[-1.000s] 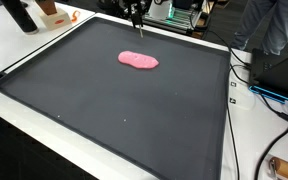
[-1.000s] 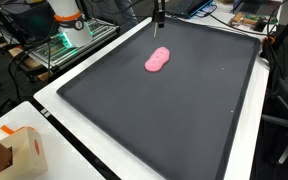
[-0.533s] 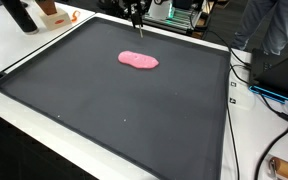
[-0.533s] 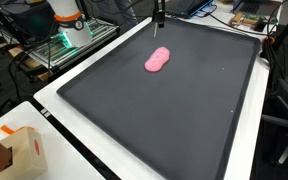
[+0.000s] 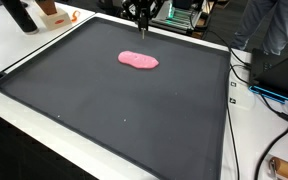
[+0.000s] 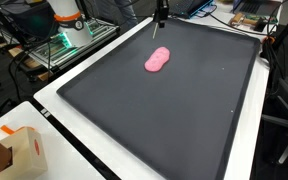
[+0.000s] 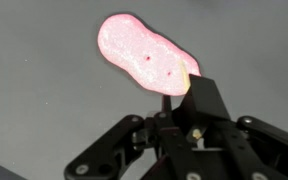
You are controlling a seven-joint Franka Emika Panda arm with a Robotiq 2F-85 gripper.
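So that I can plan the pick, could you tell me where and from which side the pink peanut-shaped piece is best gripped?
Probably the pink peanut-shaped piece is best pinched across its narrower waist, with the gripper coming straight down from above: it lies flat and thin on the dark mat, so only its long edges offer purchase.

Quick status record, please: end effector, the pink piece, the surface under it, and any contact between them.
End effector: hovering above the mat near one edge; jaws holding a thin, light-coloured stick
Nearest thing: pink peanut-shaped piece, lying flat
Surface: black mat
Contact: none seen; both exterior views show a gap between tips and piece
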